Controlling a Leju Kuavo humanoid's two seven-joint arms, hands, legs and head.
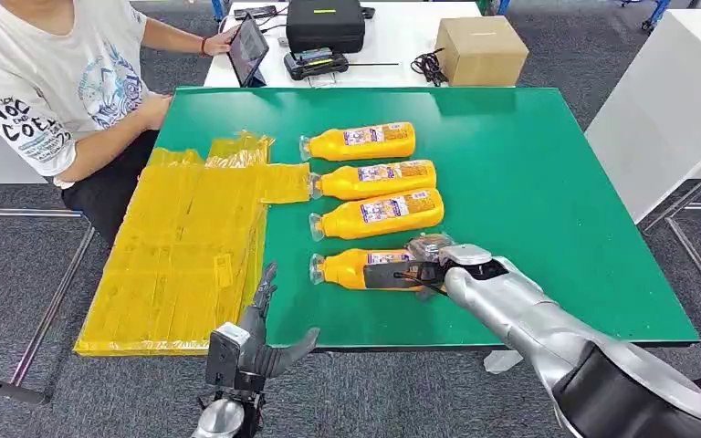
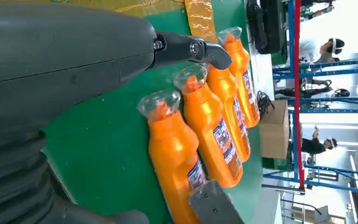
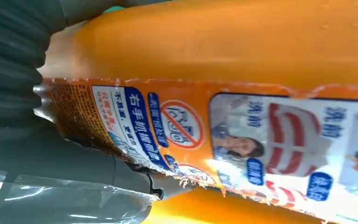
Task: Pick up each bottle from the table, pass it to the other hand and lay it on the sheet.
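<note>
Four orange bottles lie side by side on the green table (image 1: pixel 529 182), caps pointing left. My right hand (image 1: pixel 434 263) grips the base end of the nearest bottle (image 1: pixel 347 267), which still rests on the table. In the right wrist view its label (image 3: pixel 242 135) is very close, with my thumb (image 3: pixel 60 161) beneath it. The other three bottles (image 1: pixel 374 180) lie just beyond it. My left hand (image 1: pixel 257 333) hovers at the table's front edge beside the yellow sheet (image 1: pixel 183 255), fingers spread and holding nothing. The left wrist view looks past a dark finger (image 2: pixel 191 49) at the bottle row (image 2: pixel 212 135).
A person (image 1: pixel 55 82) sits at the table's far left corner, holding a tablet (image 1: pixel 248 47). Behind the green table, a white table carries a black case (image 1: pixel 325 23), a controller (image 1: pixel 315 62) and a cardboard box (image 1: pixel 480 50). The sheet overhangs the table's left front.
</note>
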